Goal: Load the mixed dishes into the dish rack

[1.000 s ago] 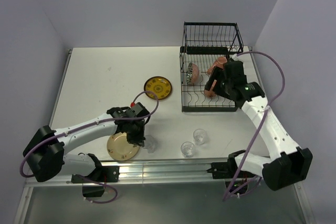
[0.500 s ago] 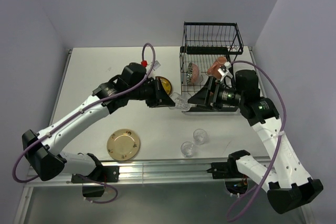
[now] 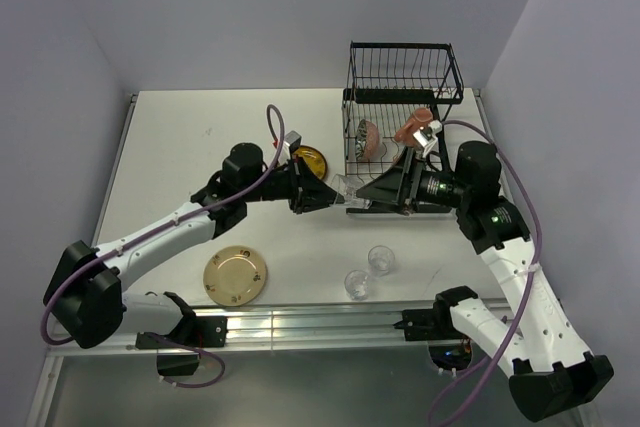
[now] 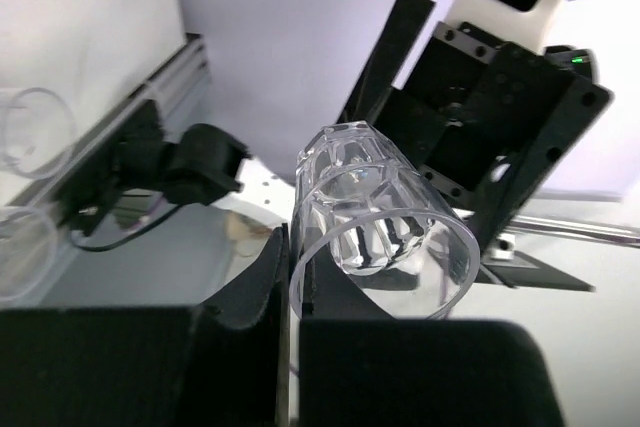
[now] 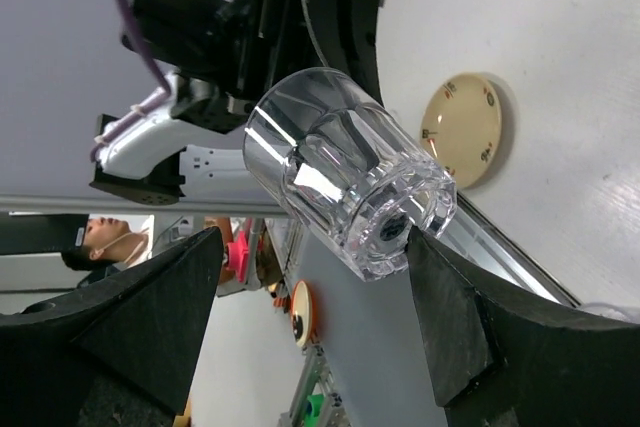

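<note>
**A:** So, how does it all sit around the rack (image 3: 404, 69)?

**B:** The left arm (image 3: 160, 232) reaches in long and high from the rack's left. The right arm (image 3: 510, 257) is folded in front of the rack, its wrist turned back to face the other arm.

**A:** And the grippers?

**B:** They meet nose to nose just off the rack's front-left corner. The left gripper (image 4: 290, 267) is pinched tight on the glass (image 3: 347, 190) at its mouth, clamping the wall. It looks like one finger is inside the rim and one outside. The right gripper (image 5: 315, 242) stands wide, with a finger (image 5: 130, 327) on each side of the glass. Neither touches it, as far as I can see.

**A:** How does the glass lie?

**B:** It is held in the air about level, its long axis on the line between the two wrists. The mouth faces the left gripper, and the base faces the right one, on the rack side.

**A:** What comes next, then?

**B:** A handover, I'd judge. The right arm is nearer the rack, so it should close across the body near the base before the left lets go. If the left lets go too early, that smooth glass could slip
</note>
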Controlling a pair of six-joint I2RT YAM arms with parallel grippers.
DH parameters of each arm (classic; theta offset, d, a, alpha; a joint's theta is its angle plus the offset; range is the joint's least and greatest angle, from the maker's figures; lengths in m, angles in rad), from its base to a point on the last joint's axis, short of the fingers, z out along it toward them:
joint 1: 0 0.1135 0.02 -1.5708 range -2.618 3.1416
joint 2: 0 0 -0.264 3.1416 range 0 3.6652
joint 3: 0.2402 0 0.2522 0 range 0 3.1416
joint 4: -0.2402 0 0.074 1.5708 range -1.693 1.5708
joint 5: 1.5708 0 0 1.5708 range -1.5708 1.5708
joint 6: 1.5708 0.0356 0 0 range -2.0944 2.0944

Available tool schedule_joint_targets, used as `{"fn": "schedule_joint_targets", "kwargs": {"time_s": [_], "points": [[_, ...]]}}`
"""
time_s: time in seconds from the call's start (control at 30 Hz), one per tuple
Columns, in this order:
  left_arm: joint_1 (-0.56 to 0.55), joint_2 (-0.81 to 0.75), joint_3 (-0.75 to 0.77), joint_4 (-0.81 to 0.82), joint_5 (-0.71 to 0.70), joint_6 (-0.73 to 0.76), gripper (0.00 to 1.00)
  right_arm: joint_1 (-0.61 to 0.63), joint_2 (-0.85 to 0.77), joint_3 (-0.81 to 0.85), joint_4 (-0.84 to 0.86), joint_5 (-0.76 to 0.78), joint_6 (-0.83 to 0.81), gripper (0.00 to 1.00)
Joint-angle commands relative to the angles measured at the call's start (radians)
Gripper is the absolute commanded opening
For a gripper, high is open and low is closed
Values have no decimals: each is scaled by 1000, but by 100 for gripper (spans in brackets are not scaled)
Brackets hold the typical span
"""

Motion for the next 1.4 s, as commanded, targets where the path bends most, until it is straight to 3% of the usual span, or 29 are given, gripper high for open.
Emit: {"fn": "schedule_joint_targets", "kwargs": {"time_s": [0.0, 0.13, 0.33, 0.6, 0.7, 1.0, 1.1, 1.37], "points": [[-5, -40, -18, 413, 58, -203, 0, 1, -5, -10, 94, -56, 38, 81], [-2, -46, -46, 496, 52, -257, 0, -2, -2, -12, 108, -53, 50, 81], [45, -91, -17, 334, 82, -168, 0, -10, -11, 36, 25, -13, -3, 81], [72, -126, -8, 246, 92, -110, 0, -8, -8, 56, -3, -13, -8, 81], [72, -131, -23, 289, 90, -134, 0, -10, -22, 21, 75, -40, 68, 80], [72, -135, -103, 489, 75, -251, 0, -10, -59, -176, 706, -106, 535, 81], [70, -132, -100, 490, 78, -247, 0, -10, -48, -199, 828, -103, 627, 81], [62, -112, -87, 472, 87, -231, 0, -4, 6, -161, 928, -83, 727, 81]]}}
